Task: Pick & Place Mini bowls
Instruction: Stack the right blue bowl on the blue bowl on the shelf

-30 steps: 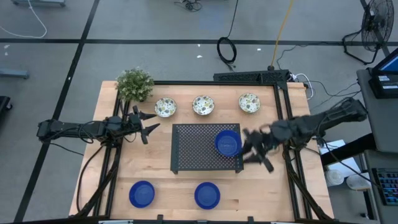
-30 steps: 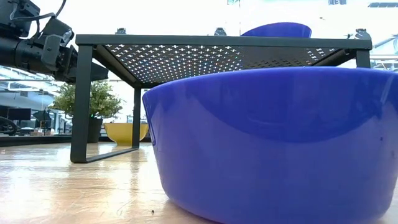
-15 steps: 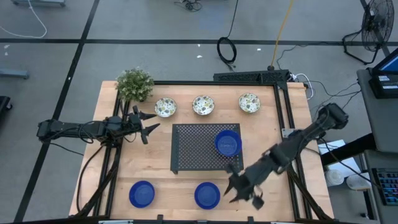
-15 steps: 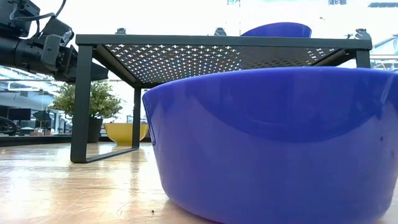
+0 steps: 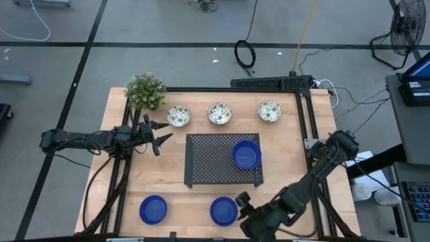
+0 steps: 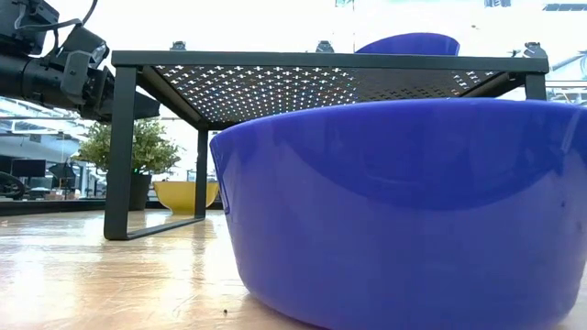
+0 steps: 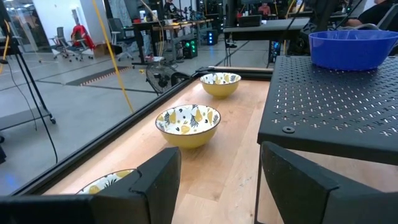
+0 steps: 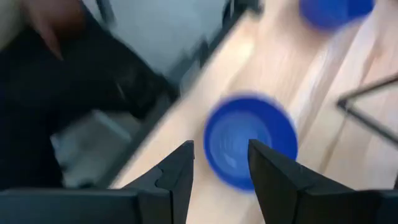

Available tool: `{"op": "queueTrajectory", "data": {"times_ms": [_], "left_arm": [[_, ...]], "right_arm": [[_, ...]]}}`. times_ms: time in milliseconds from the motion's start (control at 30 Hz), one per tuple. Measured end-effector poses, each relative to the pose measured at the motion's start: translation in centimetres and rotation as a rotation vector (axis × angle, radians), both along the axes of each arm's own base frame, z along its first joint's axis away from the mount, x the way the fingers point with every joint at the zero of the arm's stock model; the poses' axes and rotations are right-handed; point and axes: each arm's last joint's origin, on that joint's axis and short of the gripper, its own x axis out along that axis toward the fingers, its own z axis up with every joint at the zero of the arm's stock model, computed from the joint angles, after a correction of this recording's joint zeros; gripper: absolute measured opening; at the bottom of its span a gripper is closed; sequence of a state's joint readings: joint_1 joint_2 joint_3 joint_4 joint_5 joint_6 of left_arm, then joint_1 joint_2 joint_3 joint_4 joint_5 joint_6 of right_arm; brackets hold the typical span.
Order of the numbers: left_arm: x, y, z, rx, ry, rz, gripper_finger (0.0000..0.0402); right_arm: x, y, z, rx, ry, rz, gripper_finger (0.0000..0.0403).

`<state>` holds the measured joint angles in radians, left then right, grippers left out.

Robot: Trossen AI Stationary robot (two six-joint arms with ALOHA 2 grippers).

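Note:
Three blue mini bowls show in the high view. One (image 5: pixel 246 154) sits on the black perforated tray (image 5: pixel 208 161), and two rest on the table near its front edge, at the middle (image 5: pixel 224 210) and left (image 5: pixel 153 210). Three white patterned mini bowls (image 5: pixel 220 113) stand in a row behind the tray. My right gripper (image 5: pixel 240 204) hovers open just right of the middle blue bowl (image 8: pixel 249 146), tipped down toward it, with nothing between its fingers. My left gripper (image 5: pixel 160 135) waits open left of the tray.
A small green plant (image 5: pixel 145 91) stands at the far left corner. The tray stands on legs (image 6: pixel 121 151) with room under it. Black frame rails (image 5: pixel 304 121) run along the table's far and right edges. Bare wood lies between the tray and the front bowls.
My right gripper has swung from beside the tray's right edge toward the table's near edge and leftward, ending next to the middle blue bowl. It has tipped downward and rolled on the way. The bowls have stayed in place.

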<state>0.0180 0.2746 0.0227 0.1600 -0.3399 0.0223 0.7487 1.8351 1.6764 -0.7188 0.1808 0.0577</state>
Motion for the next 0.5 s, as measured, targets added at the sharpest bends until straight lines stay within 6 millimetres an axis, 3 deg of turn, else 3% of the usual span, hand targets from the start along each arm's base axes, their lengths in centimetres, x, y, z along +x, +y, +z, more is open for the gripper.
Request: {"op": "queueTrajectory", "data": {"times_ms": [267,500], "left_arm": [[0.0,0.0,0.0,0.000,0.001,0.000,0.0228],[0.0,0.0,0.0,0.000,0.001,0.000,0.0228]], "right_arm": [[0.9,0.9,-3.9,-0.136,0.076,0.084,0.0149],[1.7,1.9,-6.6,-0.159,0.103,0.088,0.0209]]}}
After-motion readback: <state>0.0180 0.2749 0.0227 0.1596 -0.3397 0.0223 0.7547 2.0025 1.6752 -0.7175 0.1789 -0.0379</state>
